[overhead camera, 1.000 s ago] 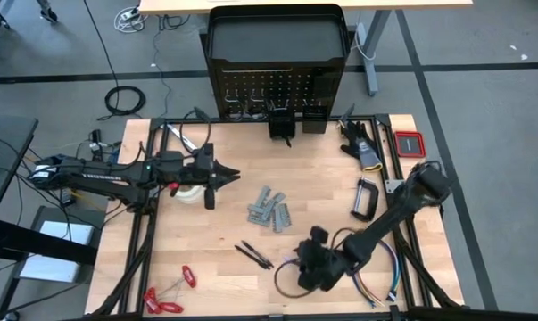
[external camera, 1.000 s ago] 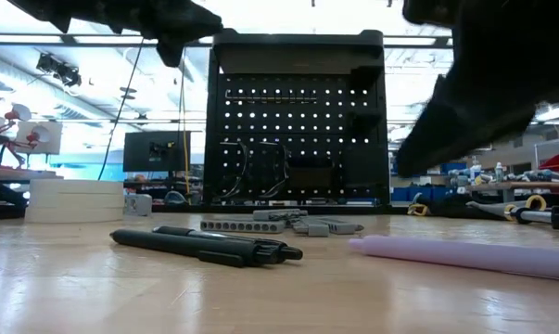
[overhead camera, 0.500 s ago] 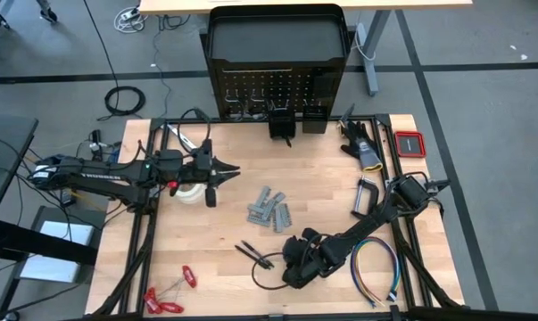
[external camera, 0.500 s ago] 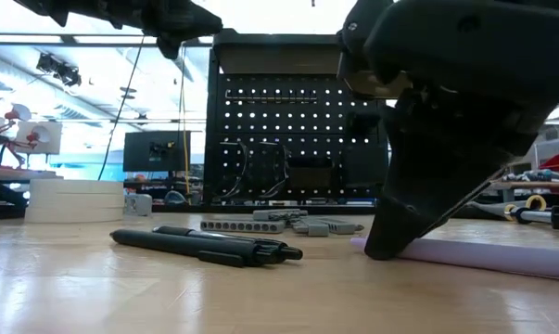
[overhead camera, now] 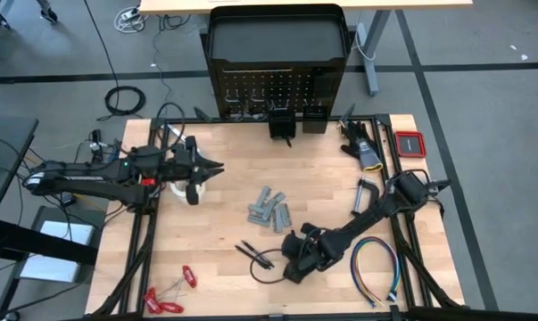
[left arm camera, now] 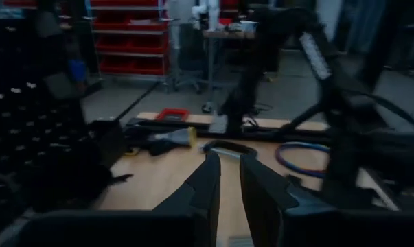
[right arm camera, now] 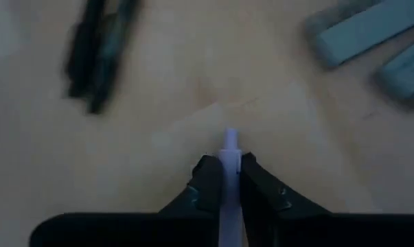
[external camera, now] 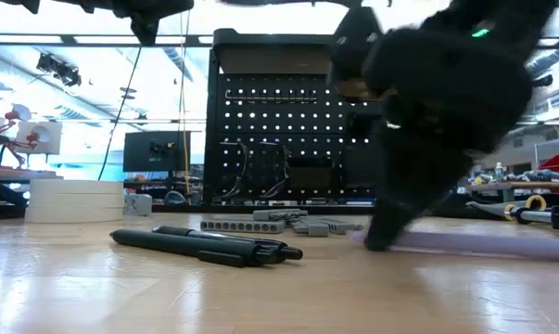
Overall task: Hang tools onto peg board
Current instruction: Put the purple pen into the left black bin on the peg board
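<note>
Where the pale lilac pen (right arm camera: 230,139) lies on the table (overhead camera: 233,160), the right claw (right arm camera: 227,163) is pinched tight around it, just beside the dark pens (overhead camera: 253,256) and near the grey metal pieces (overhead camera: 270,210). Well apart, the peg board (overhead camera: 275,89) stands at the far edge. Over the white tape rolls (overhead camera: 181,189), the left claw (left arm camera: 225,171) hangs narrowly parted and empty.

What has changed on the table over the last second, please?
The right gripper came down near the dark pens and closed on a pale pen. The left gripper drew back toward the table's left edge. The pens, grey metal pieces and peg board stayed put.
</note>
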Robot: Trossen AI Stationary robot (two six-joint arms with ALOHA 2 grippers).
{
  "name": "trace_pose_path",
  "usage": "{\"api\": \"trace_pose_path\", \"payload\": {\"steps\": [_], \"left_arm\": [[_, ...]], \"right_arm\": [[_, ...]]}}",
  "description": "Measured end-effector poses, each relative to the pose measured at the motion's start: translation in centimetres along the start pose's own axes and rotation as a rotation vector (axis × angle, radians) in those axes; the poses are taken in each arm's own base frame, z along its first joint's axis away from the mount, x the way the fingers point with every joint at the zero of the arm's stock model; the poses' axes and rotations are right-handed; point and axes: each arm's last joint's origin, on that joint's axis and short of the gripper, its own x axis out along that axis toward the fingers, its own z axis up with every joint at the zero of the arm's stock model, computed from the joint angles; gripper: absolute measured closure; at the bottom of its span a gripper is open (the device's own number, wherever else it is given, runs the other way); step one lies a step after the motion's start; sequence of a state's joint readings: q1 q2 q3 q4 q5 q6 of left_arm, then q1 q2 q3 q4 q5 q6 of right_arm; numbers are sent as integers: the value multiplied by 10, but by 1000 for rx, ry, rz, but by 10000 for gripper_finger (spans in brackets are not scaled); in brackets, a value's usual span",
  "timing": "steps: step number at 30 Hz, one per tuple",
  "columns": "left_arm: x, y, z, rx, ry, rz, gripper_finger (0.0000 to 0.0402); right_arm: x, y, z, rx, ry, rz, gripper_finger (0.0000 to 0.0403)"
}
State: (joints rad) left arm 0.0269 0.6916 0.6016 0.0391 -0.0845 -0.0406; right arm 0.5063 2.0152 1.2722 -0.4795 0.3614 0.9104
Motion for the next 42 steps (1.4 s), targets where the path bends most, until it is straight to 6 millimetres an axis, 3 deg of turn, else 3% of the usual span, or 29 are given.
{"api": "trace_pose_path", "payload": {"steps": [8, 13, 19, 25, 29, 37, 42], "left_arm": [[6, 1, -21, -6, 72, 36, 339], [16, 1, -37, -58, -16, 22, 335], [27, -5, -55, -95, -95, -149, 292], [39, -13, -74, -18, -147, -186, 233], [50, -20, -82, 27, -174, -219, 214], [66, -24, -92, 34, -156, -234, 224], [70, -24, -87, 30, -180, -210, 263]], "right_arm": [[-51, -36, 75, -156, -299, 16, 353], [-96, -50, 126, -321, -654, 65, 356], [-119, -58, 161, -509, -985, 165, 356], [-104, -67, 179, -529, -1102, 243, 356], [-91, -69, 184, -528, -1139, 249, 356], [-88, -70, 186, -515, -1164, 241, 356], [-90, -70, 187, -513, -1174, 241, 356]]}}
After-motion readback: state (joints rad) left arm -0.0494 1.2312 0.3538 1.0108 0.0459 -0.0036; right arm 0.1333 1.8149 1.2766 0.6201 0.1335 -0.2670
